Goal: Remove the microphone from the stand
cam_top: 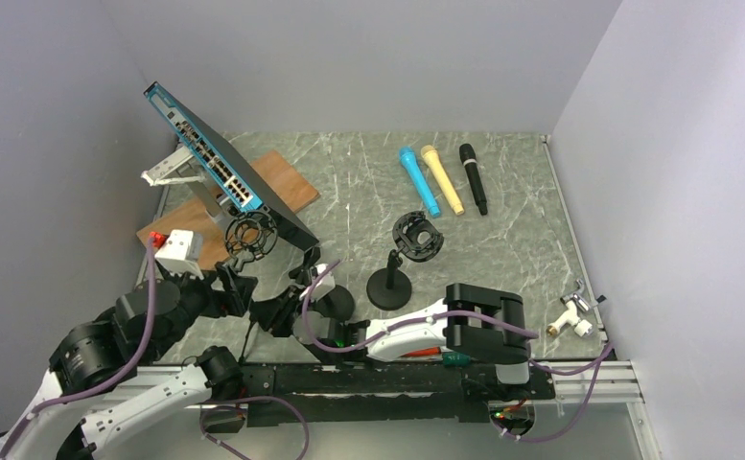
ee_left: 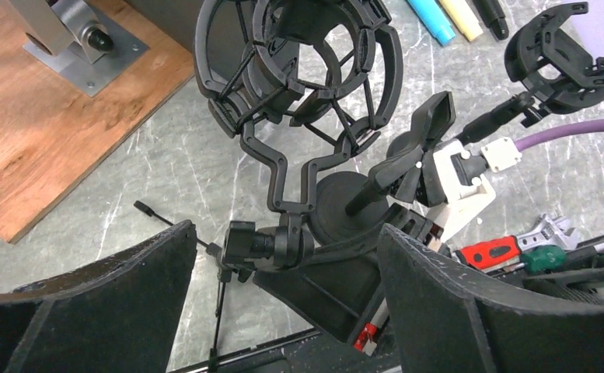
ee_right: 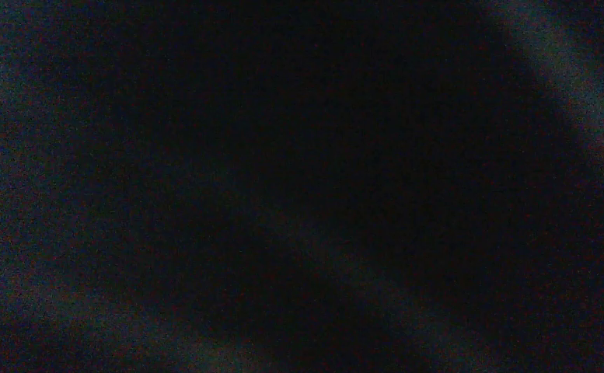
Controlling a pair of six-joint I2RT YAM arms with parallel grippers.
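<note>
Left arm at the stand
Top: three microphones lie on the counter's far side. Left wrist: left gripper jaws spread either side of the stand; right gripper jaws slightly apart. Right wrist: black.

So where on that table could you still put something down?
Bare table lies between the black microphone and the metal fitting, and between the wooden board and the blue microphone. Crowded around the left stand and middle stand.

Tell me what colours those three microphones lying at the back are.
Blue microphone, pale yellow microphone, black microphone; clearest from the top camera.
</note>
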